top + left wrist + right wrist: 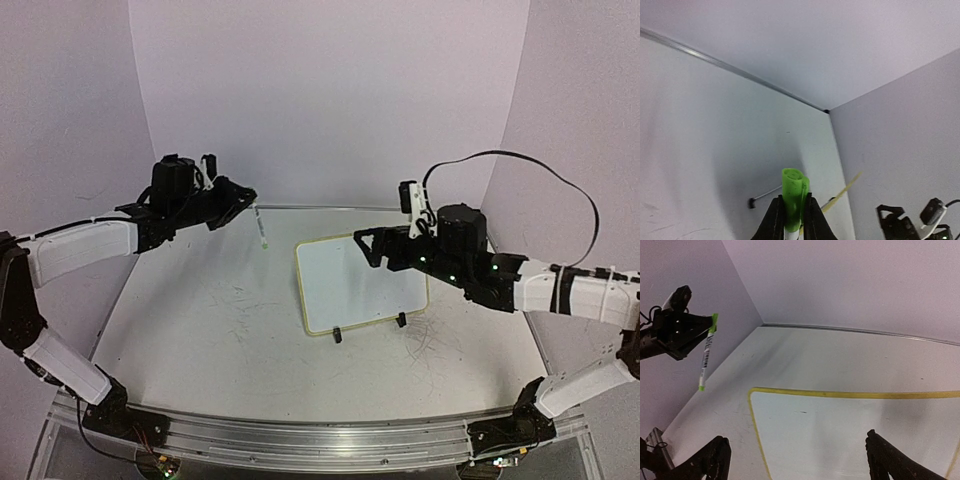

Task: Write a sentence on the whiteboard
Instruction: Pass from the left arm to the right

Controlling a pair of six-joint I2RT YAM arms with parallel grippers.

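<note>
The whiteboard (355, 290) lies on the table right of centre, with a pale yellow rim and two black clip feet at its near edge. Its surface is blank in the top view and in the right wrist view (840, 435); no green sentence shows. My left gripper (240, 200) is raised over the far left of the table, apart from the board, and is shut on a green-capped white marker (260, 225) that hangs tip down. The left wrist view shows the jaws pinching the marker (794, 192). My right gripper (800, 465) is wide open and empty, held high above the table.
Pale walls close the table on the left, back and right. Grey scribble scratches (235, 300) mark the tabletop left of the board and near its right foot. A metal rail (300, 435) runs along the near edge between the arm bases.
</note>
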